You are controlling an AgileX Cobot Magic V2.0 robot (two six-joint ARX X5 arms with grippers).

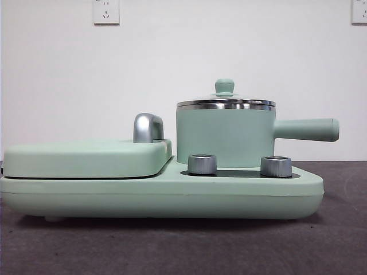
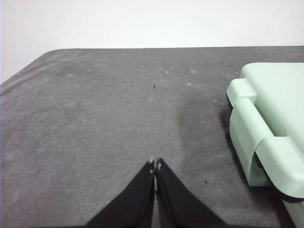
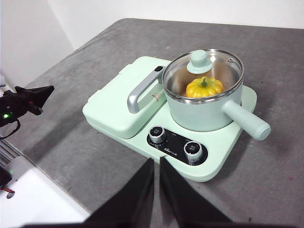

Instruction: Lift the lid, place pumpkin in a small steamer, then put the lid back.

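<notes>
The glass lid (image 3: pixel 204 71) sits closed on the small steamer (image 3: pixel 202 111), its mint knob (image 1: pixel 224 87) upright at the centre. Through the glass the yellow-orange pumpkin (image 3: pixel 204 87) rests inside the pot, green stem up. In the front view the steamer stands on the cooker base (image 1: pixel 172 195), with the long side handle (image 1: pixel 307 129) pointing to 3 o'clock, and the flat mint cover (image 1: pixel 86 158) with its chrome handle (image 1: pixel 147 127) lies at 9 o'clock from the pot. Two silver knobs (image 1: pixel 202 164) stand in front of the pot.

The right claw (image 3: pixel 156 164) hangs above the grey counter (image 3: pixel 285 156) near the base's knob side, jaws pressed together, gripping nothing. The left claw (image 2: pixel 155 166) is likewise closed and empty, over bare counter beside the base's edge (image 2: pixel 266 137).
</notes>
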